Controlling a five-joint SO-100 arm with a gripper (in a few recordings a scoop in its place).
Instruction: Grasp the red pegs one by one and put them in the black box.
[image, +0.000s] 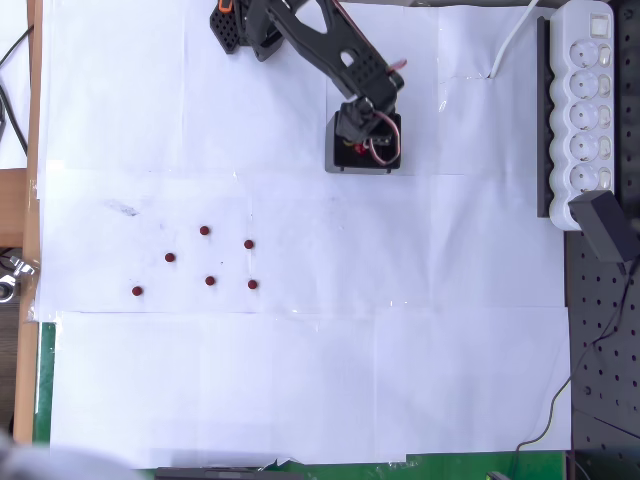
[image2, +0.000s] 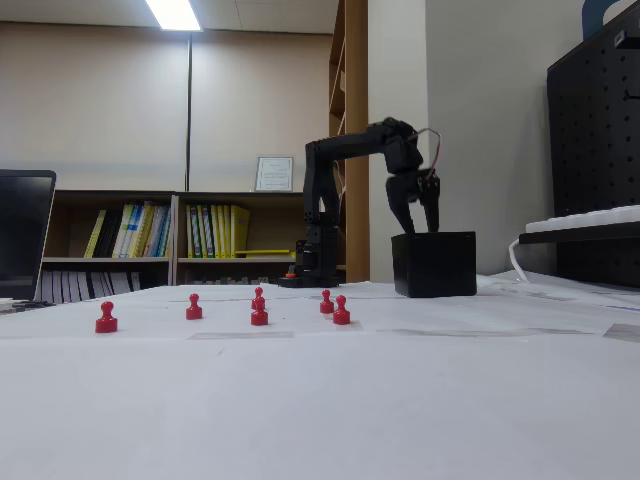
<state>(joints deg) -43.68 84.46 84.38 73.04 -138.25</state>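
Note:
Several red pegs stand loose on the white paper: in the overhead view they lie left of centre, among them one peg (image: 204, 230), another (image: 248, 244) and the leftmost peg (image: 137, 291). The fixed view shows them scattered, from a peg (image2: 106, 318) at the left to a peg (image2: 341, 310) at the right. The black box (image: 336, 160) (image2: 433, 263) sits at the back near the arm's base. My gripper (image: 364, 138) (image2: 416, 218) hangs straight above the box, fingers apart and pointing down into it. A red spot shows inside the box beneath the gripper.
A white power strip (image: 583, 100) lies along the right edge, with a black pegboard (image: 605, 340) below it. The arm's base (image: 240, 30) stands at the back. Bare white paper (image: 300, 390) covers the front half of the table.

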